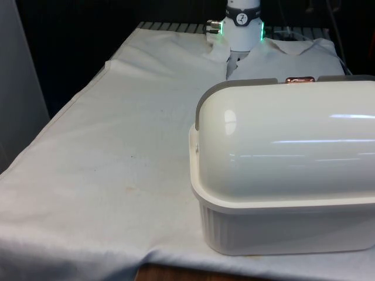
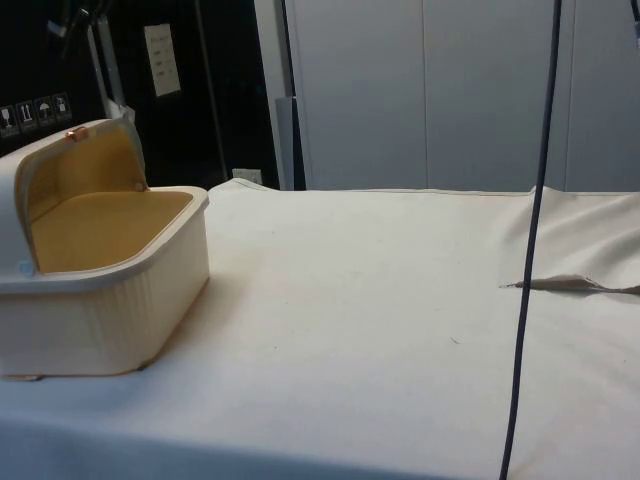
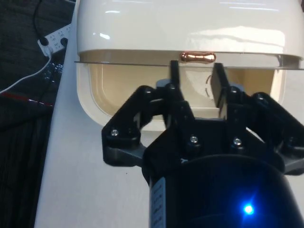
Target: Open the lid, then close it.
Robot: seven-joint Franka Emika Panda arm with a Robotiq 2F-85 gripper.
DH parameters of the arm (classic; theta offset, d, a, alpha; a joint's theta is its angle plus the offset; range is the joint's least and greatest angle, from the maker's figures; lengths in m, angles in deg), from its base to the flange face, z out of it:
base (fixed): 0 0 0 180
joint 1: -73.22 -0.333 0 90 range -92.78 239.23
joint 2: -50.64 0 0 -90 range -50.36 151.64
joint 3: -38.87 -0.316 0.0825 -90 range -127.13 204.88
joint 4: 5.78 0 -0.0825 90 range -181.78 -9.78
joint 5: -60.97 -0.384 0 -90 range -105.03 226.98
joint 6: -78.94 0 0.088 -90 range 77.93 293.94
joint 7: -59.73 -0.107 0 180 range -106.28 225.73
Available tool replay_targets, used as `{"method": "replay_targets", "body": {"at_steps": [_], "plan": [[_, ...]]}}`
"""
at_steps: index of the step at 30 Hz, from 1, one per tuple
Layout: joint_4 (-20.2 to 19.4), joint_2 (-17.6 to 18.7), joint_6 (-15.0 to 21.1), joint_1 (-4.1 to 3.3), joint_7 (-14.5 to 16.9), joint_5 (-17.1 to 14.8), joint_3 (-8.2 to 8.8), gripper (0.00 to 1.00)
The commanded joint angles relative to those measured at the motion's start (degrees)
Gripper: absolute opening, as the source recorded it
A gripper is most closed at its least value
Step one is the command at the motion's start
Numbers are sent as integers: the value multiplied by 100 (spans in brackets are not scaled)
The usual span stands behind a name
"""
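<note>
White cloth (image 2: 380, 300) — dark cable (image 2: 530, 250) hanging across.

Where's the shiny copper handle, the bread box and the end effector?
copper handle (image 3: 198, 58), wrist view, its middle.
bread box (image 2: 110, 300), side view, ribbed side wall.
end effector (image 3: 195, 78), wrist view, midway between its fingertips.

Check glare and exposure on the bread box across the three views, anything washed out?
Front view: long streak highlights and a round hotspot on the bread box lid, detail otherwise intact. Side view: even soft light, no glare, tan interior readable. Wrist view: lid top near blown out, copper handle glints, the tool dark but legible against the bright opening.
</note>
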Motion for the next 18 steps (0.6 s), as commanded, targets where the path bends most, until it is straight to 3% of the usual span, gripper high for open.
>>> {"method": "replay_targets", "body": {"at_steps": [1, 5, 8, 12, 18], "plan": [[23, 11, -17, 0, 0, -11, 0, 40], [23, 17, -17, 0, -6, -6, 0, 66], [29, 17, -17, 0, -6, -6, 0, 75], [138, 126, 23, 0, -17, 0, 6, 98], [390, 355, 52, 17, -17, -6, 17, 100]]}}
